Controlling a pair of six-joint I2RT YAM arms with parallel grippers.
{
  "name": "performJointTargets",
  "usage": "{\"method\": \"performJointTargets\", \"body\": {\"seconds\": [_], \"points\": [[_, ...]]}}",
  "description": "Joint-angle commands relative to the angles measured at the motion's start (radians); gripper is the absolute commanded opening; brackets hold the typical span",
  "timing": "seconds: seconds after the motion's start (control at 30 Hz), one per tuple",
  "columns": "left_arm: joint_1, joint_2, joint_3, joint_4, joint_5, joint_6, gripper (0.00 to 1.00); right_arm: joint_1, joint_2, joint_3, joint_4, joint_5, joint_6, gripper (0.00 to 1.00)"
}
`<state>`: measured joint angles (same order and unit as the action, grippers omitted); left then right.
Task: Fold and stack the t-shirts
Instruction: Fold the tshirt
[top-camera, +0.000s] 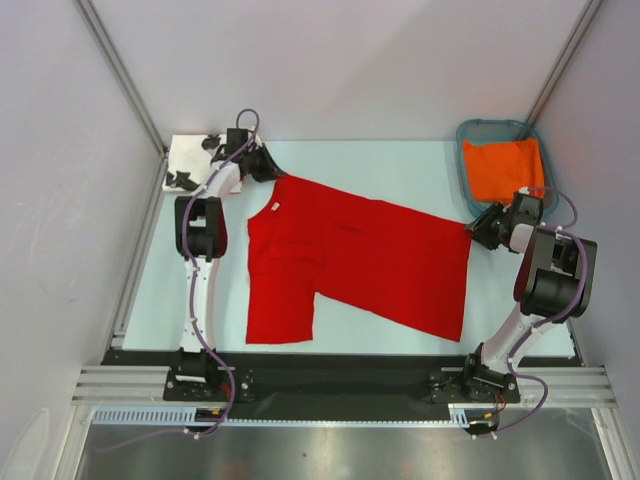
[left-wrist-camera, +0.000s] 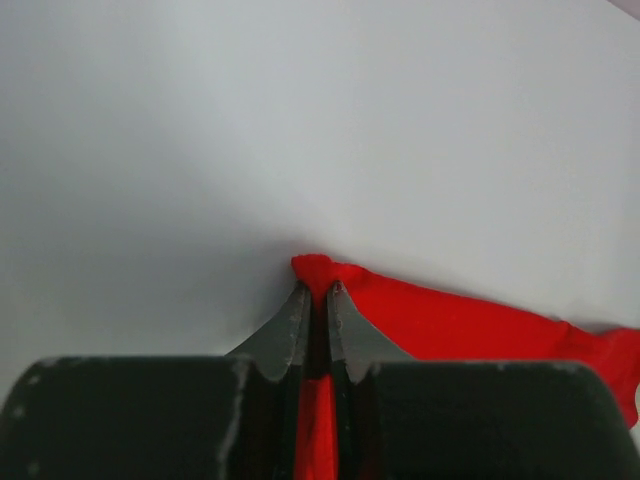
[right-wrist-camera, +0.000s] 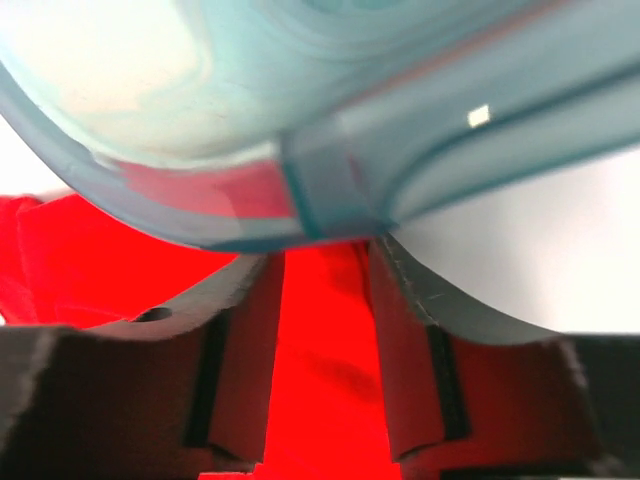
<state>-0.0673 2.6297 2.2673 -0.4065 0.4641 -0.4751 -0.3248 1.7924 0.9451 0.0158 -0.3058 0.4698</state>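
Observation:
The red t-shirt (top-camera: 350, 262) lies folded in half lengthwise on the table, collar toward the far left. My left gripper (top-camera: 262, 165) is at its far-left shoulder corner. In the left wrist view that gripper (left-wrist-camera: 318, 290) is shut on a pinch of the red cloth (left-wrist-camera: 450, 325). My right gripper (top-camera: 481, 228) is at the shirt's right corner. In the right wrist view its jaws (right-wrist-camera: 325, 250) stand apart with the red cloth (right-wrist-camera: 320, 380) lying between them. The white t-shirt with black shapes (top-camera: 190, 160) lies folded at the far left corner.
A teal plastic basket (top-camera: 470, 135) holding an orange cloth (top-camera: 508, 168) stands at the back right, just beyond my right gripper. It fills the top of the right wrist view (right-wrist-camera: 400, 150). Grey walls and metal frame posts enclose the table.

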Motion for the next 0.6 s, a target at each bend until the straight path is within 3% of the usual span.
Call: {"method": "performJointTargets", "body": {"seconds": [0.0, 0.23, 0.33, 0.43, 0.57], "points": [[0.018, -0.046, -0.041, 0.096, 0.018, -0.046, 0.06, 0.032, 0.028, 0.029, 0.001, 0.066, -0.005, 0.42], [0.024, -0.051, -0.068, 0.182, 0.031, -0.092, 0.00, 0.055, 0.005, 0.011, -0.007, 0.253, 0.053, 0.19], [0.030, -0.050, -0.069, 0.195, 0.022, -0.102, 0.00, 0.050, 0.022, 0.046, -0.069, 0.289, 0.062, 0.00], [0.034, -0.053, -0.078, 0.218, 0.016, -0.102, 0.00, 0.047, 0.012, 0.043, -0.091, 0.347, 0.066, 0.00], [0.034, -0.051, -0.072, 0.235, 0.027, -0.100, 0.01, 0.038, 0.016, 0.047, -0.079, 0.297, 0.036, 0.03]]}}
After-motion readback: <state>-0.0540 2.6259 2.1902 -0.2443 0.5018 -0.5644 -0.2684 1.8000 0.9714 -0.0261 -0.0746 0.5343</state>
